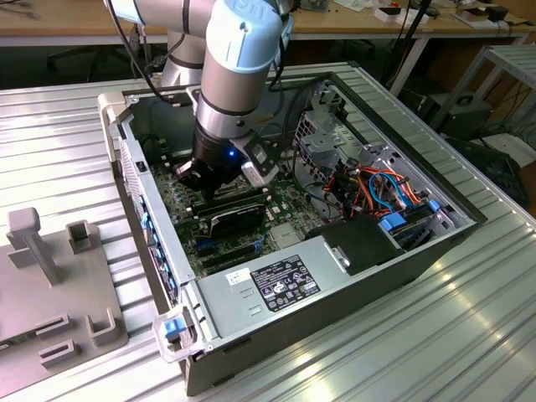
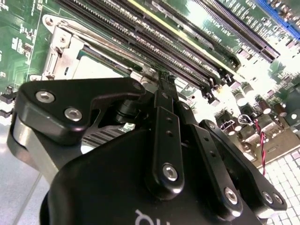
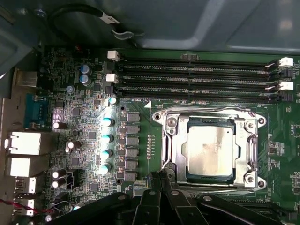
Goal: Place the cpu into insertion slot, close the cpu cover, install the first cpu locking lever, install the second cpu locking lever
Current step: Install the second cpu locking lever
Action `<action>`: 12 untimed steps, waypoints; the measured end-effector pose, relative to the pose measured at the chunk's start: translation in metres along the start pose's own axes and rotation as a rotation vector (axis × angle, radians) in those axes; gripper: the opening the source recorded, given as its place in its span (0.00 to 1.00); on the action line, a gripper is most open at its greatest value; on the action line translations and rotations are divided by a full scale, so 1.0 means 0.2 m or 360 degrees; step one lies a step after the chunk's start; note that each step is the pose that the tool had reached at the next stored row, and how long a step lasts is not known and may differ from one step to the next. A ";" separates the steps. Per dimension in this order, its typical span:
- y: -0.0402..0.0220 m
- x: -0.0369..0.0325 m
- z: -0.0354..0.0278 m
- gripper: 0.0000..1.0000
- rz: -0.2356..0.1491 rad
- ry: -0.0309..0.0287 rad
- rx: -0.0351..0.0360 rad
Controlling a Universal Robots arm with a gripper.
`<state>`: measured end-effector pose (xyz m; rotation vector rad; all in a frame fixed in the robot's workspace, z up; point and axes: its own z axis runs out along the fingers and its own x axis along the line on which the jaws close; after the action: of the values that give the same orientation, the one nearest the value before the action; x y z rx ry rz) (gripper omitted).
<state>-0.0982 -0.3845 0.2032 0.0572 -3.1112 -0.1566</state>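
The cpu [image 3: 208, 151], with its silver-grey top, lies flat in the insertion slot [image 3: 256, 183] on the green motherboard. The cpu cover [image 3: 244, 125] lies down around it as a silvery frame. A thin wire lever [image 3: 206, 110] runs along the socket edge next to the memory slots. My gripper [image 3: 161, 174] hangs just off the socket's opposite edge, its black fingers pressed together with nothing visible between them. In the second wrist view my gripper [image 2: 164, 80] has its tips down at the socket rim, beside the cover [image 2: 63, 51]. The exterior view has my gripper [image 1: 198, 177] low inside the open computer case.
Long black memory slots [image 3: 197, 77] run beside the socket. Capacitors [image 3: 107, 138] and rear ports [image 3: 23, 143] stand on its other side. Inside the case are a power supply [image 1: 276, 280], coloured cables [image 1: 381, 188] and a drive cage [image 1: 327, 126]. A grey fixture [image 1: 59, 285] sits at the exterior view's left.
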 end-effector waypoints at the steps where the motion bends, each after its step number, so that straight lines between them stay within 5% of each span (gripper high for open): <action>1: 0.000 0.000 -0.004 0.11 0.0000 -0.00003 0.0000; 12: 0.025 0.001 -0.073 0.11 0.0000 0.00002 0.0001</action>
<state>-0.0982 -0.3810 0.2183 0.0573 -3.1111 -0.1560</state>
